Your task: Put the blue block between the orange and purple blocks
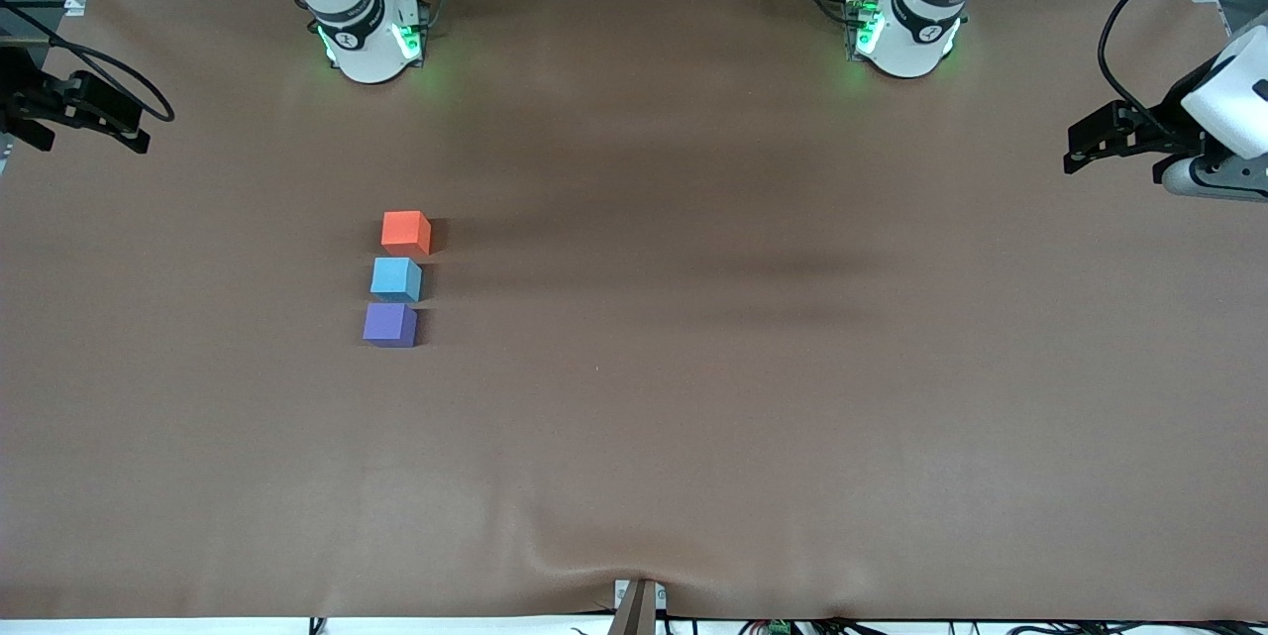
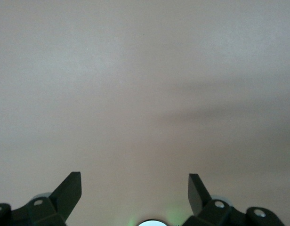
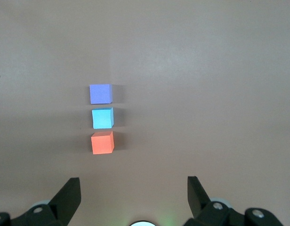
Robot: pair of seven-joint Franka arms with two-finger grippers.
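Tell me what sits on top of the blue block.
Nothing sits on the blue block; its top face is bare. It lies on the table between the orange block and the purple block. Its underside is hidden.

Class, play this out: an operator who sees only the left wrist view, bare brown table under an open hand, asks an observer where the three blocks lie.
Operator: Where are the blocks?
Observer: In a row toward the right arm's end: orange block, blue block, purple block.
Operator: Which is nearest the front camera?
Observer: The purple one; the blue sits between the others.
Operator: Where is the right hand?
Observer: The right hand hangs open at the table's edge, holding nothing, like the left hand.
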